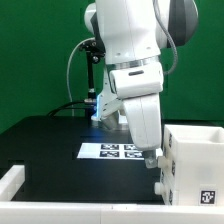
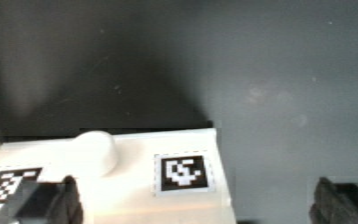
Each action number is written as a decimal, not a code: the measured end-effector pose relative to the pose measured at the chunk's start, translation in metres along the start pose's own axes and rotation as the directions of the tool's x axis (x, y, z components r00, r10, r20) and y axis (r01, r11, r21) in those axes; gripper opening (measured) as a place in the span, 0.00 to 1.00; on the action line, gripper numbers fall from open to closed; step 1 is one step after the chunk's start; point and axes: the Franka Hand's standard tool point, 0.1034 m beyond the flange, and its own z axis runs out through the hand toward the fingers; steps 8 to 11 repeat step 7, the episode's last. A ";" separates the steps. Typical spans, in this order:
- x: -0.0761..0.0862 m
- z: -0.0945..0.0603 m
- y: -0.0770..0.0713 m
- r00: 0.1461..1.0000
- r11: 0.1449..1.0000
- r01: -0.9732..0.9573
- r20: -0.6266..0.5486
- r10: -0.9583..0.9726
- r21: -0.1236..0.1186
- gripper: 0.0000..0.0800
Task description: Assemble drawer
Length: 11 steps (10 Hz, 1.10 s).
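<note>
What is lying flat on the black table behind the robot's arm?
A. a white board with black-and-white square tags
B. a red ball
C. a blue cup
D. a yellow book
A: in the exterior view the marker board lies flat on the black table, white with several square tags on it.

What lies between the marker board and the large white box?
The open gripper hangs between the marker board and the large white box, seen in the exterior view.

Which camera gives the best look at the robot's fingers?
The wrist view: both fingers show close up, dark and spread wide apart. The exterior view shows them only tiny, low beside the large white box.
</note>
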 end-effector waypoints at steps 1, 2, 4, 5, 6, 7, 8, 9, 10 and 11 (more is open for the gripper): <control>-0.002 0.001 0.000 1.000 1.000 -0.001 0.000 0.001 -0.001 0.81; -0.005 0.000 0.000 1.000 1.000 -0.001 0.000 0.001 -0.002 0.81; -0.018 -0.011 0.003 1.000 1.000 -0.004 0.010 0.004 -0.008 0.81; -0.030 -0.019 0.004 1.000 1.000 0.009 0.018 -0.008 -0.018 0.81; -0.038 -0.022 0.002 1.000 1.000 -0.003 0.022 0.004 -0.021 0.81; -0.034 -0.019 0.001 1.000 1.000 0.000 0.019 0.000 -0.016 0.81; -0.034 -0.019 0.001 1.000 1.000 0.000 0.019 0.000 -0.016 0.81; -0.034 -0.019 0.001 1.000 1.000 0.000 0.019 0.000 -0.016 0.81; -0.034 -0.019 0.001 1.000 1.000 0.000 0.019 0.000 -0.016 0.81; -0.034 -0.019 0.001 1.000 1.000 0.000 0.019 0.000 -0.016 0.81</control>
